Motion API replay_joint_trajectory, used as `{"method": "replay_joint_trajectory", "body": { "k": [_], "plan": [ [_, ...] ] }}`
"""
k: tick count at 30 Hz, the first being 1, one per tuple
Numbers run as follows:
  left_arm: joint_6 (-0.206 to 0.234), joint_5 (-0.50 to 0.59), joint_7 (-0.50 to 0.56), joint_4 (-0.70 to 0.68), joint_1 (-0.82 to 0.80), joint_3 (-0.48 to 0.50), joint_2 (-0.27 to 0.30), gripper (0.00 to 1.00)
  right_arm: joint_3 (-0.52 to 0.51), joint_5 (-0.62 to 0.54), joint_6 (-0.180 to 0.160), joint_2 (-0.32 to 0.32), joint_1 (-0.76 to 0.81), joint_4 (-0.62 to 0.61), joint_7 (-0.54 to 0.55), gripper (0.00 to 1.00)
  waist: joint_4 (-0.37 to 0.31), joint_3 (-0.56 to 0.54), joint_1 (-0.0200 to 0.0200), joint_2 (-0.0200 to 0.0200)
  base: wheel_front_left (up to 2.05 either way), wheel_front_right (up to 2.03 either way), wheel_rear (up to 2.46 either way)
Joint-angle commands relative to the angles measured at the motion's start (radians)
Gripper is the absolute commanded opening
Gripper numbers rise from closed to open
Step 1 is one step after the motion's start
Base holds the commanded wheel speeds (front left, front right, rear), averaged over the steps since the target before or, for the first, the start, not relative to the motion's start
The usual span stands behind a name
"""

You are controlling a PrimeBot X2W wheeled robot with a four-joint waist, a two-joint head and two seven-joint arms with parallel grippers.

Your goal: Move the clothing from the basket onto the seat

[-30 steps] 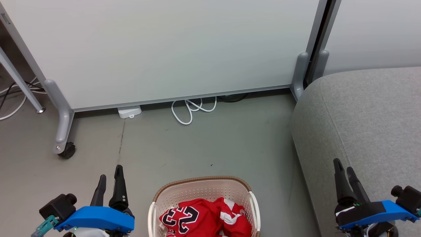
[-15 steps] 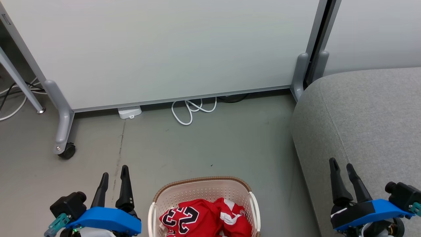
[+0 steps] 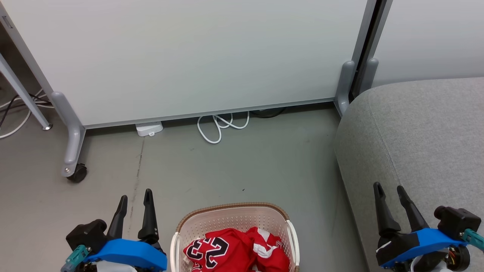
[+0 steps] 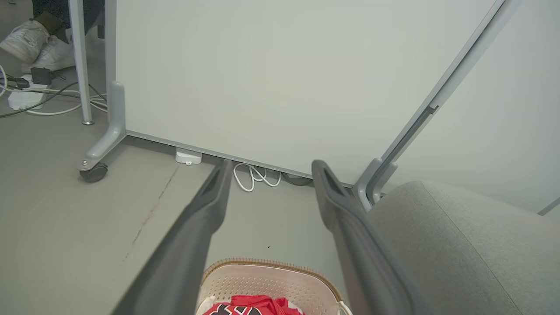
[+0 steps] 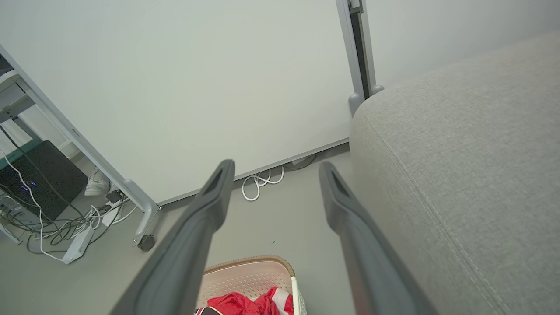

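Note:
Red clothing with white trim lies bunched in the cream basket at the bottom middle of the head view; the black "23" faces up. The basket's brown rim and the red clothing also show in both wrist views. The grey sofa seat fills the right side, with its seam clear in the right wrist view. My left gripper stands open, empty, left of the basket. My right gripper is open and empty over the sofa's front edge.
A white partition panel on a grey castor leg stands behind. A coiled white cable and a small white box lie at its base. Cables, a power strip and a person's white shoes are at far left.
Both grippers are still fully open. The left gripper has shifted right toward the basket and slightly down; the right gripper has shifted left. Basket and clothing have not moved.

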Motion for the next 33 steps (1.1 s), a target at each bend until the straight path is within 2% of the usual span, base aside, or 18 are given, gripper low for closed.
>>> {"method": "replay_joint_trajectory", "body": {
  "k": [1, 33],
  "plan": [
    [-0.008, 0.030, -0.012, -0.001, -0.025, -0.003, 0.001, 1.00, 0.003, -0.036, 0.001, -0.009, -0.020, -0.006, -0.008, 1.00, -0.001, 0.000, 0.0000, 0.0000, 0.00, 0.00, 0.00],
    [-0.016, 0.258, -0.079, 0.041, -0.011, 0.000, -0.013, 1.00, 0.003, -0.314, 0.002, -0.017, 0.002, 0.002, -0.029, 1.00, -0.002, -0.011, 0.0000, 0.0000, 0.00, 0.00, 0.00]
  ]
}}
